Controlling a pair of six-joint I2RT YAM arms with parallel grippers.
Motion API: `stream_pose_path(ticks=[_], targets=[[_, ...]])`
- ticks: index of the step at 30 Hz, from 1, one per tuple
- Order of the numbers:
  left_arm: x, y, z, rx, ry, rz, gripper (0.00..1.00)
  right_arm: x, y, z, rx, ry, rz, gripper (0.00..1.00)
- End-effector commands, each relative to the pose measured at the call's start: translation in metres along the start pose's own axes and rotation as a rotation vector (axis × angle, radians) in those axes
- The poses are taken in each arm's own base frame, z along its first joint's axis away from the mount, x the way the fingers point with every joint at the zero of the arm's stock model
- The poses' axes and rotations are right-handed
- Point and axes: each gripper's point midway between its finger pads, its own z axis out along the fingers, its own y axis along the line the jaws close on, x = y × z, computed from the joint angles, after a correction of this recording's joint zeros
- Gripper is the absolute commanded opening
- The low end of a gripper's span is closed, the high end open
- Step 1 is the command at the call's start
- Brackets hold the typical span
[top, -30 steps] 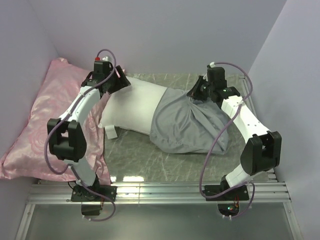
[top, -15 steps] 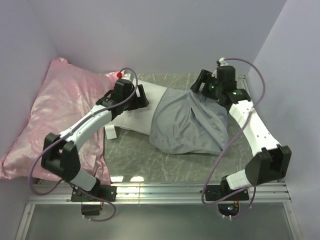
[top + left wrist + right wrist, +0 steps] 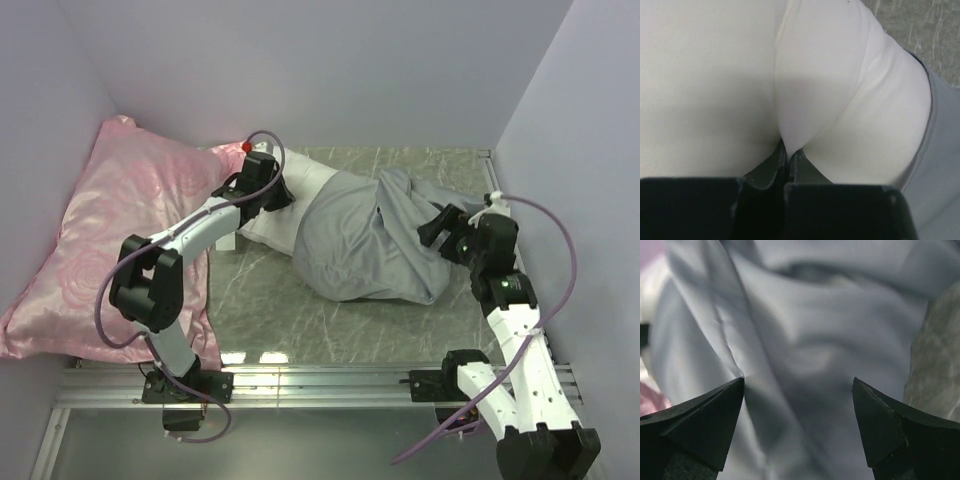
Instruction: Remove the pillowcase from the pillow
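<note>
A pink rose-patterned cushion lies along the left side of the worktop, its far corner up against the wall. Just beside it, toward the back, the left hand rests on the bare end of the white pillow. From the left wrist, the left hand has its two fingers pressed together with a fold of the pillow pinched between them, and the white cloth bulges out on either side of the pinch. A strip of the grey pillowcase shows at the right edge of that view. On the worktop the pillowcase covers the middle and right part of the pillow in a wrinkled, bunched heap, leaving the left end uncovered. At its right end sits the right hand, pointing into the gathered cloth. From the right wrist, the right hand has its fingers spread well apart, and the creased pillowcase fills the space beyond and between them. Whether the fingertips touch the cloth cannot be told.
</note>
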Motion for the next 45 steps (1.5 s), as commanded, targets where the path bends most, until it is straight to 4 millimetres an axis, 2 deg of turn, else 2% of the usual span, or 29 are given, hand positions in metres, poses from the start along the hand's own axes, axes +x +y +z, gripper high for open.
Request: stream_pose_path(ticks=[1,4,7,8,9,10,12,13,14,15,17,18,21,23,24,27,28,30,31,33,34,37,38,39,41,45], targets=[[0.036,0.034,0.025,-0.09,0.12,-0.023,0.01,0.012,0.008,-0.004,-0.096,-0.021,0.029,0.96],[0.039,0.038,0.03,-0.096,0.125,-0.035,0.0,0.023,0.007,-0.002,-0.114,0.009,0.038,0.96],[0.04,0.04,0.033,-0.102,0.128,-0.043,0.01,0.026,0.003,-0.001,-0.091,0.026,0.046,0.86],[0.039,0.041,0.033,-0.106,0.129,-0.048,0.01,0.023,0.001,-0.003,-0.073,0.015,0.052,0.72],[0.038,0.042,0.032,-0.107,0.126,-0.05,0.0,0.019,0.001,-0.006,-0.067,0.003,0.057,0.62],[0.033,0.045,0.031,-0.11,0.117,-0.059,0.0,0.01,0.007,-0.014,-0.076,-0.014,0.055,0.42],[0.025,0.048,0.029,-0.107,0.111,-0.075,0.0,-0.007,0.008,-0.023,-0.069,-0.046,0.064,0.19],[0.022,0.051,0.029,-0.112,0.108,-0.079,0.01,-0.019,0.017,-0.033,-0.085,-0.063,0.062,0.07],[0.019,0.054,0.029,-0.119,0.105,-0.081,0.0,-0.026,0.022,-0.039,-0.093,-0.073,0.062,0.01],[0.013,0.057,0.029,-0.124,0.094,-0.088,0.01,-0.04,0.03,-0.048,-0.108,-0.101,0.063,0.0],[0.009,0.063,0.03,-0.135,0.092,-0.093,0.0,-0.054,0.04,-0.06,-0.127,-0.132,0.071,0.0],[0.005,0.07,0.03,-0.146,0.085,-0.099,0.01,-0.068,0.049,-0.073,-0.147,-0.168,0.069,0.0],[0.004,0.087,0.034,-0.173,0.089,-0.122,0.0,-0.093,0.064,-0.095,-0.173,-0.231,0.076,0.0],[0.006,0.095,0.039,-0.188,0.095,-0.139,0.0,-0.118,0.081,-0.117,-0.203,-0.288,0.081,0.0],[0.009,0.102,0.042,-0.198,0.101,-0.147,0.0,-0.135,0.094,-0.135,-0.232,-0.332,0.079,0.0],[0.009,0.112,0.048,-0.219,0.102,-0.164,0.0,-0.161,0.113,-0.156,-0.265,-0.382,0.09,0.0],[0.012,0.117,0.052,-0.228,0.11,-0.173,0.0,-0.176,0.124,-0.171,-0.284,-0.417,0.092,0.0],[0.008,0.12,0.056,-0.225,0.108,-0.185,0.0,-0.192,0.134,-0.186,-0.301,-0.454,0.091,0.0],[0.009,0.123,0.059,-0.233,0.113,-0.186,0.0,-0.205,0.144,-0.2,-0.322,-0.483,0.091,0.0],[0.002,0.123,0.063,-0.242,0.104,-0.179,0.0,-0.218,0.154,-0.215,-0.341,-0.516,0.09,0.0],[0.003,0.124,0.065,-0.246,0.11,-0.175,0.0,-0.229,0.163,-0.228,-0.362,-0.544,0.088,0.0],[-0.007,0.119,0.066,-0.24,0.101,-0.161,0.0,-0.247,0.178,-0.248,-0.404,-0.589,0.086,0.0],[-0.012,0.123,0.067,-0.263,0.083,-0.155,0.0,-0.251,0.181,-0.253,-0.412,-0.6,0.083,0.0],[-0.012,0.125,0.068,-0.27,0.086,-0.153,0.0,-0.257,0.187,-0.268,-0.429,-0.634,0.079,0.0],[-0.013,0.127,0.069,-0.277,0.087,-0.149,0.0,-0.265,0.191,-0.271,-0.436,-0.648,0.082,0.0],[-0.008,0.138,0.074,-0.293,0.099,-0.159,0.0,-0.283,0.204,-0.29,-0.489,-0.72,0.077,0.0]])
